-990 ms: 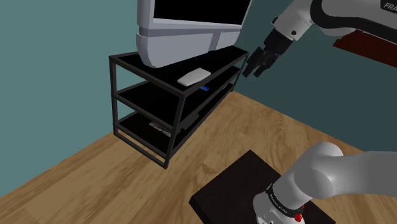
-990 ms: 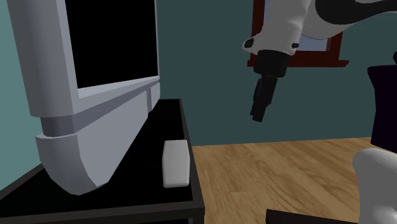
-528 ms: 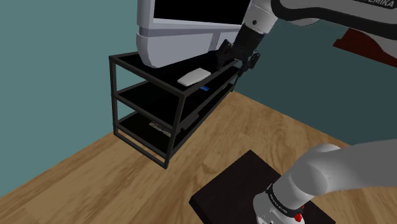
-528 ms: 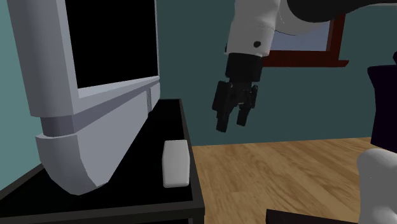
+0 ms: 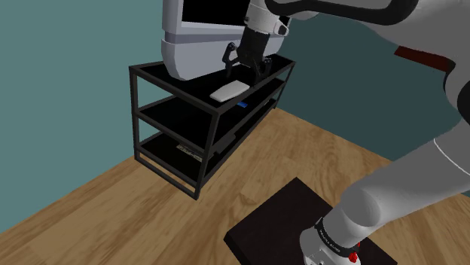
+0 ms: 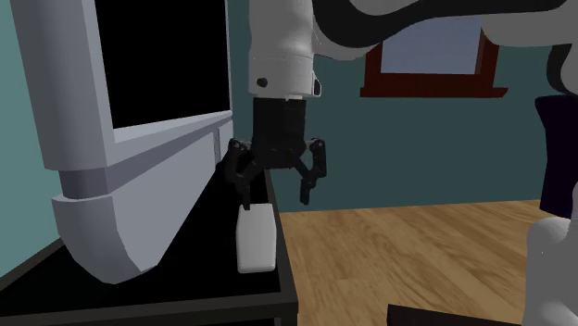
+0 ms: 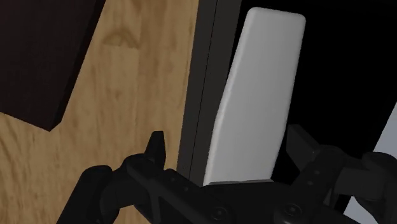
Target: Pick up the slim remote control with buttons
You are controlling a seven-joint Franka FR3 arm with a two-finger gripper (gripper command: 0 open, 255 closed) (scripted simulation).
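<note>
The tool (image 6: 276,196) is spread wide (gripping nothing) above the pale remote (image 6: 256,239), seemingly just clear of it.

White arm (image 6: 278,46) — black claw (image 6: 275,196).

My gripper (image 6: 275,196) hangs spread wide over the remote (image 6: 255,239); the monitor (image 6: 130,194) base crowds one side, with open air past the rack (image 6: 285,278) edge on the other.
</note>
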